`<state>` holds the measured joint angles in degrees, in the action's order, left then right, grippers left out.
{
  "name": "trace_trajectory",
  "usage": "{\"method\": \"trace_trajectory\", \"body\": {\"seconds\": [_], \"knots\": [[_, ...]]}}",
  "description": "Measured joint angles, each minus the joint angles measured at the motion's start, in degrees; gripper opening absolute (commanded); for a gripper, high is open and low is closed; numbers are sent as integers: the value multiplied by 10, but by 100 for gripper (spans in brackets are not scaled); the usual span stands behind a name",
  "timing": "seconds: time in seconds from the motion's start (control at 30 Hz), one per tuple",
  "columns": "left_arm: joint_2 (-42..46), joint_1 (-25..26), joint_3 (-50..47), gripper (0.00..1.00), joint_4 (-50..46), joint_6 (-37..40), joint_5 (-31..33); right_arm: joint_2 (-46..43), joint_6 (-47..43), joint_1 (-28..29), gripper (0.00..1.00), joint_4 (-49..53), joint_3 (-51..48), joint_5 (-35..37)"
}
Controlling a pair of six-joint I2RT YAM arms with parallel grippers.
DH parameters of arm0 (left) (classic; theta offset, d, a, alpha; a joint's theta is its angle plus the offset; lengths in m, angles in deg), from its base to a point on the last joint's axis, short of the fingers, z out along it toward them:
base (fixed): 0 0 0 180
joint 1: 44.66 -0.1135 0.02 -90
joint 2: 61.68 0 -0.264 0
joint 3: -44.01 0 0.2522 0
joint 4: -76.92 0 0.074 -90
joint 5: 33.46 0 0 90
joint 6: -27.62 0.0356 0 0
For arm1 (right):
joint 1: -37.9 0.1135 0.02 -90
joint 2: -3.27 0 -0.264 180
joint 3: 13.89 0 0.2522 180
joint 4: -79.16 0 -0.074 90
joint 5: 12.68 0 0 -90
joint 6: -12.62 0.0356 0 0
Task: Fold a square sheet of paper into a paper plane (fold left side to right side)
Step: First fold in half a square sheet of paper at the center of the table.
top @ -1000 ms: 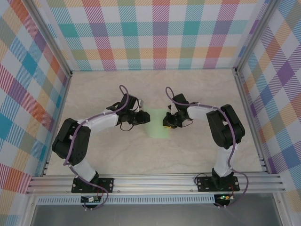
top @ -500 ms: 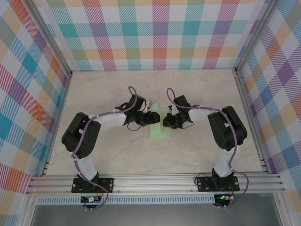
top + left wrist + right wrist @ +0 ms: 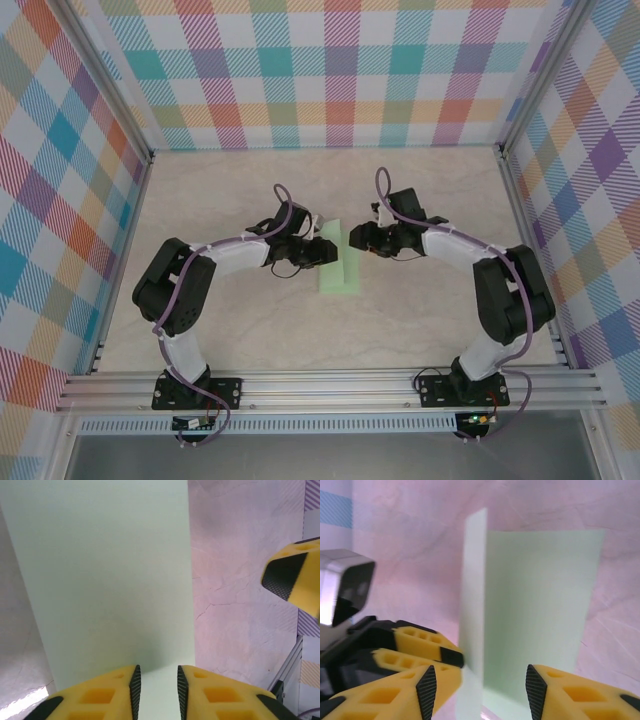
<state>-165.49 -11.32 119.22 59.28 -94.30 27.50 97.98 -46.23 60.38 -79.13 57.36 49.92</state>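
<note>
The square sheet of paper [image 3: 341, 272] is pale green and lies mid-table, its left part raised as an upright flap [image 3: 474, 580] over the flat right part [image 3: 540, 605]. My left gripper [image 3: 326, 250] is at the flap's left side, its yellow fingers [image 3: 420, 640] touching the flap. Its jaws [image 3: 158, 687] stand a narrow gap apart with paper [image 3: 110, 580] showing between and beyond them. My right gripper [image 3: 356, 238] is at the sheet's far right edge. It is open wide [image 3: 481, 690], clear of the flap, and one of its fingertips [image 3: 292, 580] shows in the left wrist view.
The marbled tabletop [image 3: 430, 320] surrounds the sheet. Plaid walls [image 3: 320, 70] close the back and both sides. An aluminium rail [image 3: 330, 385] carrying both arm bases runs along the near edge.
My right gripper has opened and drawn back toward the far right. The left jaws have narrowed. The sheet looks narrower from above as its left part has risen.
</note>
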Motion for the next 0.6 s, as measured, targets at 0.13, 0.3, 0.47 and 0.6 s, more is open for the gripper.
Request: {"method": "trace_trajectory", "body": {"seconds": [0.13,0.3,0.47,0.6], "knots": [[0,0,0,22,0,0,2,22,20,0,52,-37,-1,-37],[0,0,0,21,0,0,6,66,42,1,47,-67,-1,-68],[0,0,0,21,0,0,8,96,55,3,40,-76,-1,-82],[0,1,0,21,-1,0,10,105,62,4,25,-84,0,-95]]}}
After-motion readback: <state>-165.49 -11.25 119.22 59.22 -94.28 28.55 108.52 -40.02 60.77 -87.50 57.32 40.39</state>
